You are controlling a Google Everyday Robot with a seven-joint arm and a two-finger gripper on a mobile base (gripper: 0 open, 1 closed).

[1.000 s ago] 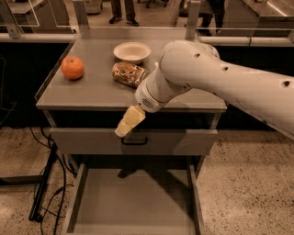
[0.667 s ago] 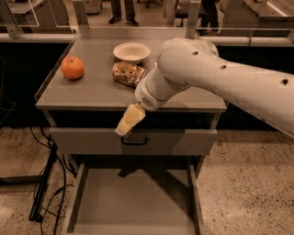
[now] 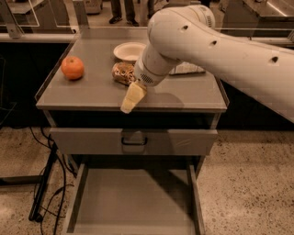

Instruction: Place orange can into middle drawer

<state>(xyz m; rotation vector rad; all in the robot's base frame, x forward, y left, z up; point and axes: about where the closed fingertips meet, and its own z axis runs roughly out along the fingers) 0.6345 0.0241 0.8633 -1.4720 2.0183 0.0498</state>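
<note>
My arm point(image 3: 229, 50) stretches in from the right, my hand point(image 3: 132, 97) angled down-left above the table's point(image 3: 92, 92) front edge.

- speckled stone floor point(image 3: 248, 183), black cables point(image 3: 46, 183) trailing at left
- grey metal desk point(image 3: 92, 94) in the middle
- people's legs point(image 3: 120, 11) far behind
- pincer point(image 3: 130, 101) over the desk's front edge

Desk top: gripper point(image 3: 132, 97) hanging over the middle of the front edge, arm point(image 3: 216, 43) crossing in from the right edge. Orange can point(image 3: 122, 72) lying just behind the gripper, plate point(image 3: 129, 50) sitting behind that, orange fruit point(image 3: 72, 67) sitting near the left edge. Middle drawer point(image 3: 133, 197) standing open below the front edge, its floor lying open to entry from above.
</note>
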